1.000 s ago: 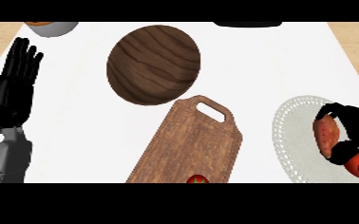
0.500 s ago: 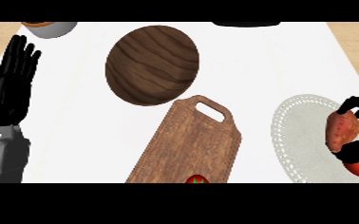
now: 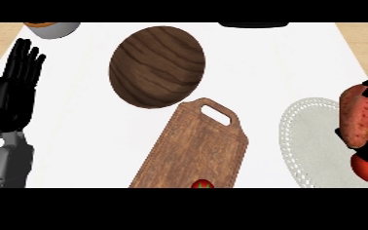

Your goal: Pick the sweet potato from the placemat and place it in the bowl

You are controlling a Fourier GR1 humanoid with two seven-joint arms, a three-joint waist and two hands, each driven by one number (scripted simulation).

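Where the view's right edge cuts the scene, the right hand (image 3: 359,148) shows only as dark fingers wrapped around the sweet potato (image 3: 354,117), an orange-red tuber held over the right part of the pale grey placemat (image 3: 309,136); whether it touches the mat cannot be told. Most of this hand lies outside the view. A second reddish patch sits below the fingers at the same edge; what it belongs to cannot be told.

At the view's left edge the left hand (image 3: 18,92) rests open, fingers straight and pointing up, holding and touching nothing, its grey forearm below it.

The wooden bowl (image 3: 156,67), round and dark-grained, stands on the white counter (image 3: 280,63) in the upper middle, well apart from the sweet potato. Its lower rim is just beside the handle end of a wooden cutting board (image 3: 194,148), which runs diagonally toward the lower edge. A small red item (image 3: 203,184) shows at the board's lower end, cut off by the view. A grey container (image 3: 54,28) appears at the upper left.

No brand, label or writing can be read on any surface.
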